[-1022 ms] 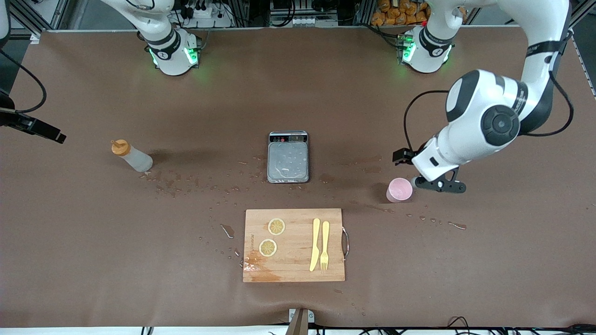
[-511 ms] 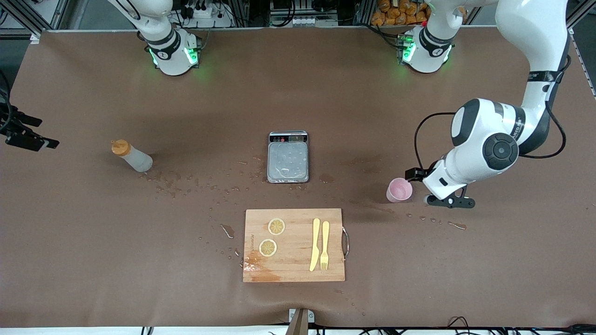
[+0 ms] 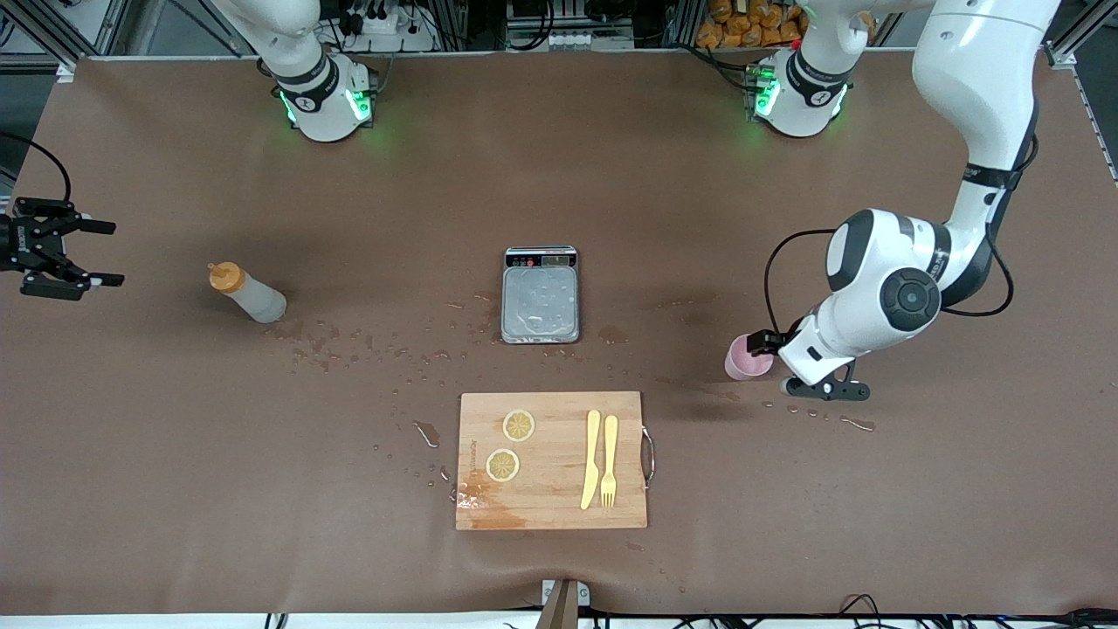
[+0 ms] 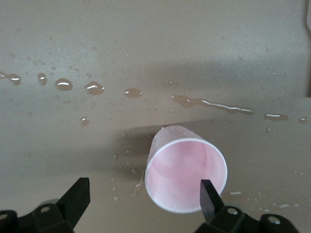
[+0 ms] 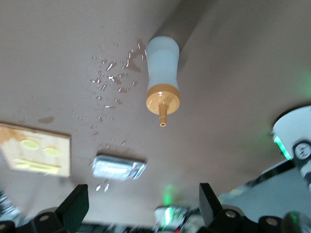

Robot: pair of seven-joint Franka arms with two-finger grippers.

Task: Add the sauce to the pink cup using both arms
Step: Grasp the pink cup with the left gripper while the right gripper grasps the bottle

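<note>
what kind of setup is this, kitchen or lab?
Most likely a robotics lab bench staged as a kitchen task. Two arm bases are bolted along the table's edge, with aluminium framing and cabling at that edge. The props are kitchen ones: a cutting board, a scale and a pink cup.

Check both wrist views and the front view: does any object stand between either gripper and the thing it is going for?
Nothing visible does. The right gripper, open, has only bare table between it and the sauce. The left gripper is open just above the pink cup, which stands upright and free, nothing between them.
</note>
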